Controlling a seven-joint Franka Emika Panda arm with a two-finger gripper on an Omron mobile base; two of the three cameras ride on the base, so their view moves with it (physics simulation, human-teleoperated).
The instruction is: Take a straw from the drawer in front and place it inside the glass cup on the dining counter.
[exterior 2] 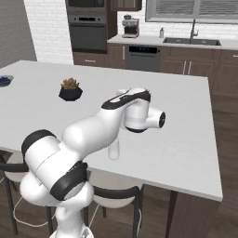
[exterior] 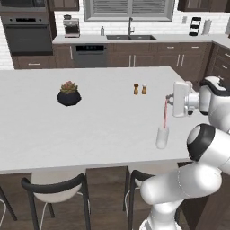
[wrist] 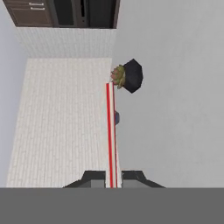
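Straw (exterior: 165, 114) lies roughly level in your gripper (exterior: 169, 99), its free end seeming close to the mouth of the glass cup (exterior: 162, 137) in the left base view. In the hand view the fingers (wrist: 94, 178) sit closed against either side of the straw (wrist: 110, 131), so the grip looks firm, with most of the length sticking out beyond the tips.

Judging by this, you have yet to turn the straw upright over the cup. Then keep the straw vertical and centred over the cup, and come straight down; a thin stalk this long will likely catch the rim and tip the light tumbler if you drift sideways. Let go only once the lower end is well inside the glass, because the straw stands taller than the cup and will lean on the rim when freed.

From the right base view your own forearm hides much of the cup (exterior 2: 113, 149), so trust the left base view for alignment.

On the dining counter (exterior: 45, 134) little crowds you. The two small brown shakers (exterior: 139, 89) stand close together behind the cup, and the dark pot with the succulent (exterior: 68, 94) sits far off to the left. The cup stands near the counter's front edge, above the chairs (exterior: 54, 186), so avoid nudging it forward.
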